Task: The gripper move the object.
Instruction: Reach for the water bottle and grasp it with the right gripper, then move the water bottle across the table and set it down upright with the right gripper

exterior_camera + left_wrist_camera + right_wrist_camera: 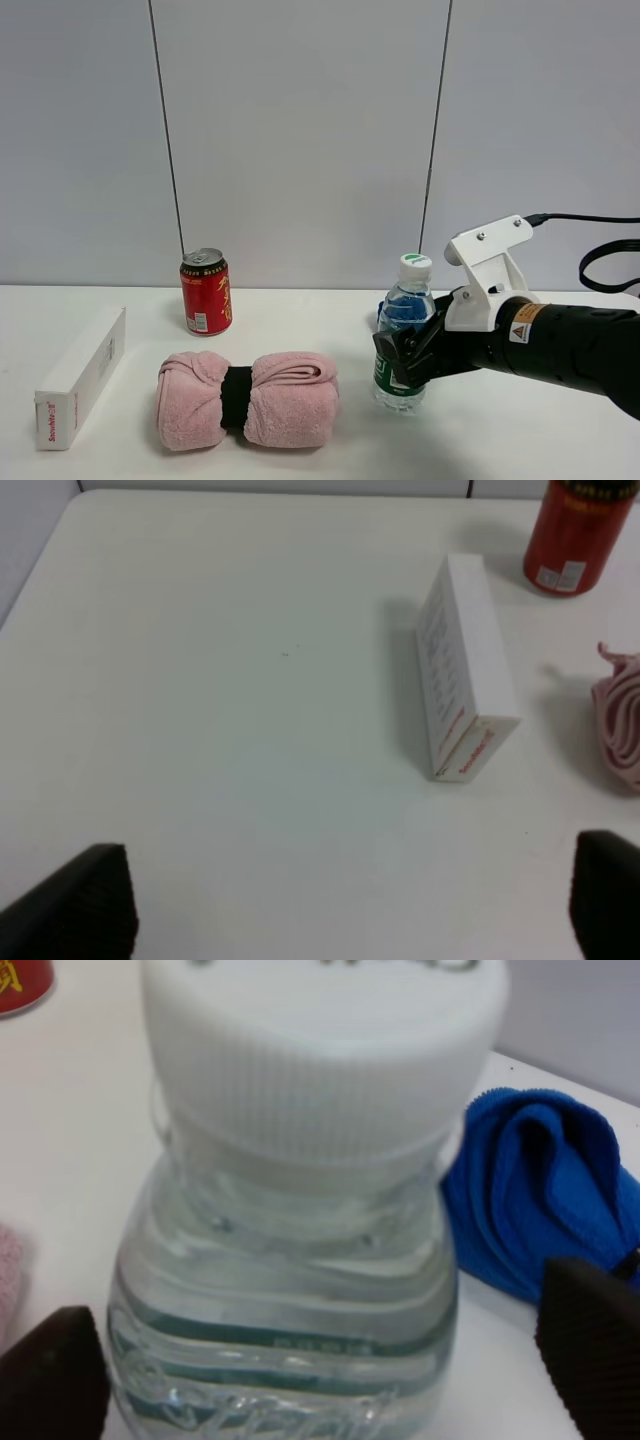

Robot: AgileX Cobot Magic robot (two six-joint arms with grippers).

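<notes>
The clear water bottle (407, 302) with a white cap and dark green label stands upright on the white table, right of centre. My right gripper (402, 358) reaches in from the right at label height, its black jaws on either side of the bottle. In the right wrist view the bottle (300, 1260) fills the space between the two fingertips of the right gripper (320, 1370), with a gap showing on one side, so the jaws stand open around it. My left gripper (350, 905) is open and empty above bare table, out of the exterior view.
A red soda can (206, 292) stands at the back left. A rolled pink towel (247, 398) with a black band lies left of the bottle. A white box (82, 378) lies at far left. A blue cloth (545, 1190) lies just behind the bottle.
</notes>
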